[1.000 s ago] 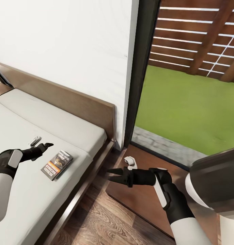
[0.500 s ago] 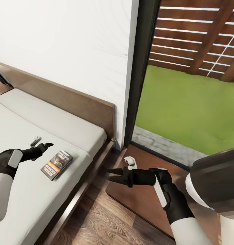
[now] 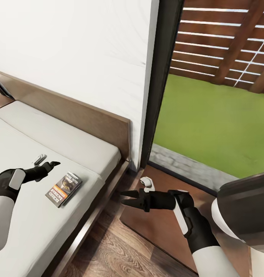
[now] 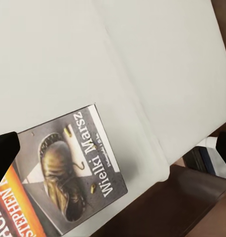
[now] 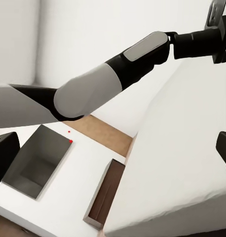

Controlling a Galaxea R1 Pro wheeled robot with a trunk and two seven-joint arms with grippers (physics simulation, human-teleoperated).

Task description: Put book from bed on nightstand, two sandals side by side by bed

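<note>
The book [image 3: 63, 187] lies flat on the off-white mattress of the bed [image 3: 70, 144], in the lower left of the head view and close to the mattress edge nearest the nightstand [image 3: 162, 227], which puts it within reach of either arm. The left gripper [image 3: 51, 166] hangs just above and to the upper left of the book with its fingers apart and nothing between them; it looks poised to come down on the cover, and the left wrist view backs this, with the book [image 4: 63, 173] large in the lower left of that frame and dark fingertips at both side edges. The right gripper [image 3: 128, 197] sits centre-low in the head view, over the gap between bed frame and nightstand, fingers parted and empty, likely parked out of the way while the left arm works. From these pictures the book has not yet been lifted, and no sandals can be made out.
</note>
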